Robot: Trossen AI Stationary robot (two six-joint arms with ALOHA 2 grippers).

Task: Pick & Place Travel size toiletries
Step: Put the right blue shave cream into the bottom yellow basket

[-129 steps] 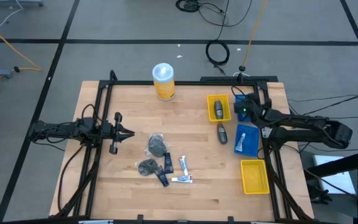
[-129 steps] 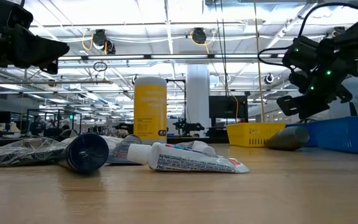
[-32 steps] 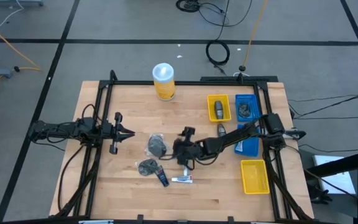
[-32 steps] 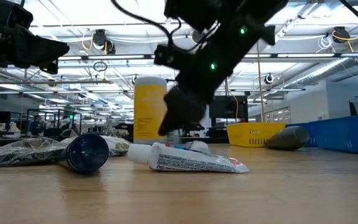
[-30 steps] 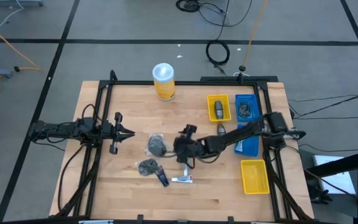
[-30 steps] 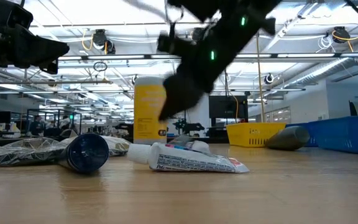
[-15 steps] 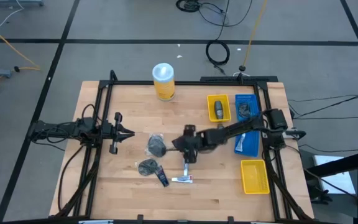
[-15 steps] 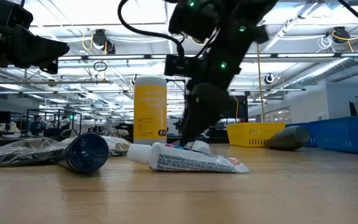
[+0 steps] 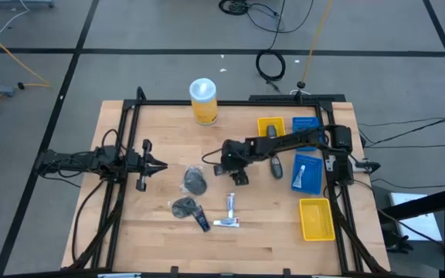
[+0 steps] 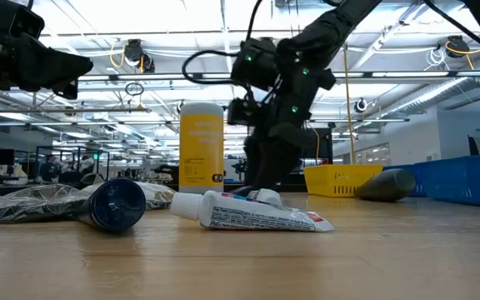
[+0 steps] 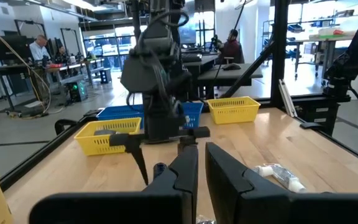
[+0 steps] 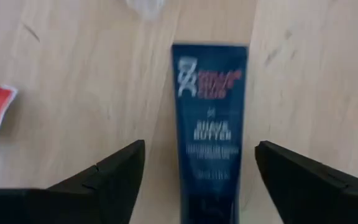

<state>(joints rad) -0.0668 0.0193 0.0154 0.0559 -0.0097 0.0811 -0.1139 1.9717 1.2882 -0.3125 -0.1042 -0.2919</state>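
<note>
Compared with a few seconds back, when it was parked over the trays around 2 o'clock, the right hand (image 9: 236,173) has been swung out to about the middle of the table (image 9: 161,131). Over the last half second it has been nudged a little toward 12 o'clock, away from the white tube (image 9: 230,205). The dark-blue tube (image 12: 210,124) that used to lie next to that white tube isn't visible from above anymore. It turns up in the right wrist view, flat on the wood with the hand open and one of the fingers (image 12: 114,171) on each side, clear of it. So it's straddled rather than gripped. That looks like a line-up so the tube can be pinched across its narrow width, though that's a guess. The rest of the toiletries are left bunched around 7 to 8 o'clock: a grey pouch (image 9: 195,182), a second pouch (image 9: 182,206) and a small blue bottle (image 9: 202,223). A grey oval piece (image 9: 276,166) is sat toward 3 o'clock, just short of the blue tray (image 9: 316,161), probably because that side is the drop-off zone. The left hand (image 9: 151,164) is kept back at 9 o'clock, closed down to a thin gap on nothing, presumably so it's out of the way.
</note>
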